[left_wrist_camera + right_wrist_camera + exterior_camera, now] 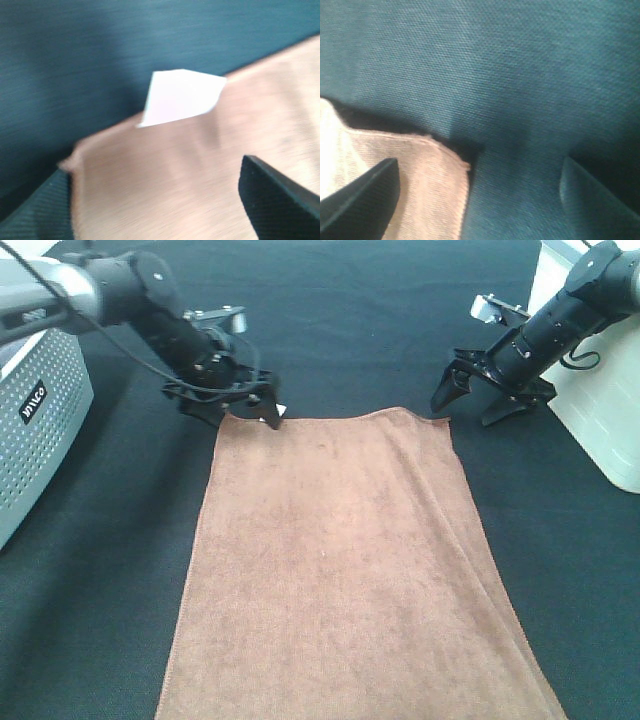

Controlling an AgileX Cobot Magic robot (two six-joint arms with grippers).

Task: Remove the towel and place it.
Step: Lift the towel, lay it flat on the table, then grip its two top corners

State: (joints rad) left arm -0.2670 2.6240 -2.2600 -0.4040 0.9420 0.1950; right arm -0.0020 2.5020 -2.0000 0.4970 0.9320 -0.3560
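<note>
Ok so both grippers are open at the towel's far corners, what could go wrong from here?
1. The right gripper only just straddles the towel corner; closing could miss it or catch only the hem.
2. The left gripper sits by the white tag; it might pinch the tag alone, or the dark table cover underneath.

The towel (340,570) lies flat on the counter (380,320), running from the near edge to the middle. The left gripper (245,418) sits at the towel's far-left corner, where the tag (182,97) lies, with that corner between its jaws. The right gripper (465,412) is at the far-right corner, 1 jaw over the towel (420,190), the other over bare counter. A perforated case (35,430) stands at the left edge and a bin (590,410) at the right, both apart from the towel.
</note>
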